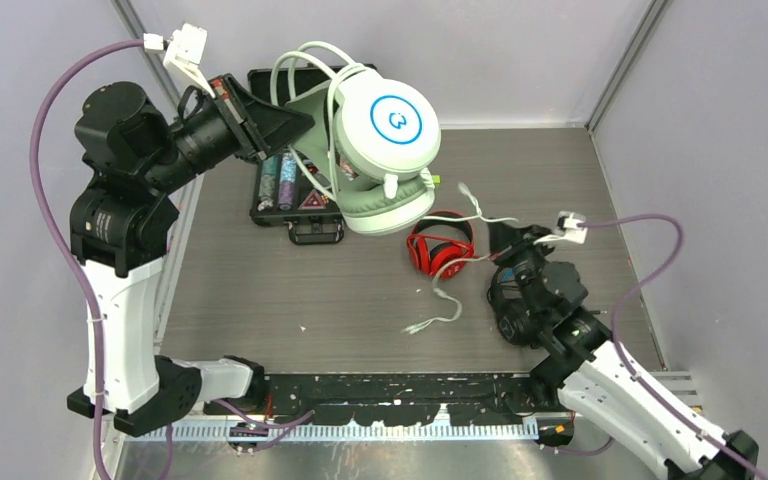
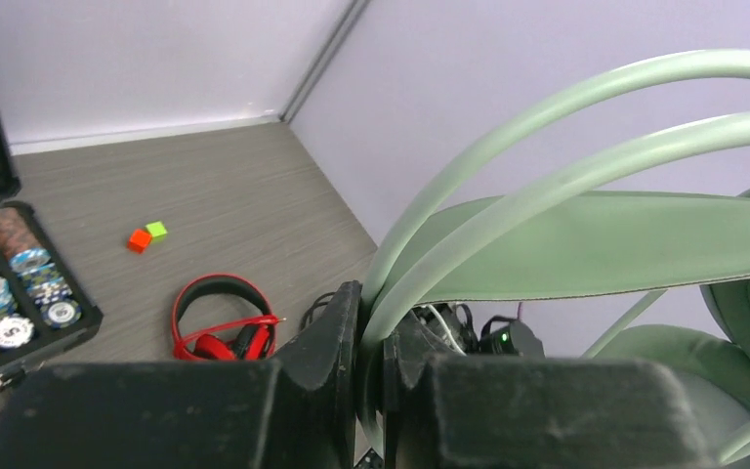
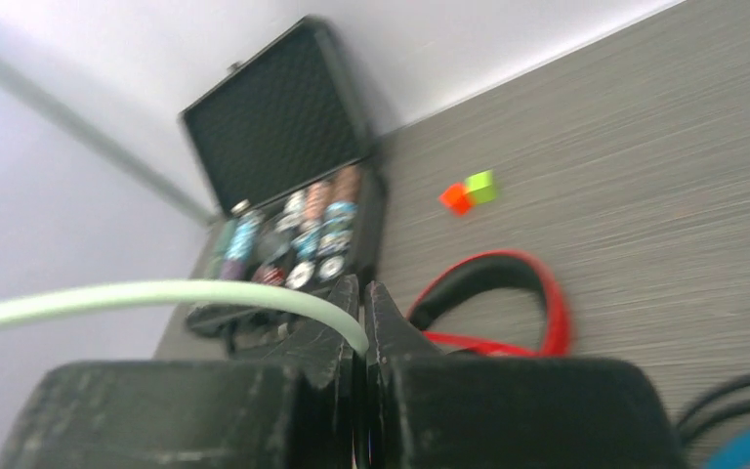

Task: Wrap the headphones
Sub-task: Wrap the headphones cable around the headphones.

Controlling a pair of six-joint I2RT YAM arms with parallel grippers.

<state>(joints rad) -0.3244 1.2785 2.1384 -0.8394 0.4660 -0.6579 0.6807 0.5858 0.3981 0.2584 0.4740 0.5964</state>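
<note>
Your left gripper [image 1: 305,120] is raised in the upper left of the overhead view. It holds the mint-green headphones [image 1: 390,120] in the air above the table [image 1: 580,170], at the upper centre of the frame. Their long axis runs from upper left to lower right: the headband points back toward your left fingers, and the cups hang at the lower-right end. The white outer face of one cup, with its blue ring, is turned up toward the camera, and the other cup's green cushion sits just below it. In the left wrist view the jaws are pinched almost together on the headband's pale green frame tubes, right where the flat green band meets the fingers. You cannot tell whether the band itself is also in the grip. The headband's curved frame tubes stand above the band at the top of the overhead frame. Your right gripper [image 1: 497,238] is low at centre right, and its wrist view shows the jaws closed tight on a single strand of pale cable, which leads off to the left edge. The red headphones [image 1: 440,245] lie flat on the table just beside that gripper. The open case of poker chips [image 1: 285,185] sits at the upper left, partly under the raised headphones. Two small blocks [image 2: 146,235], one red and one green, lie touching further back on the table.
</note>
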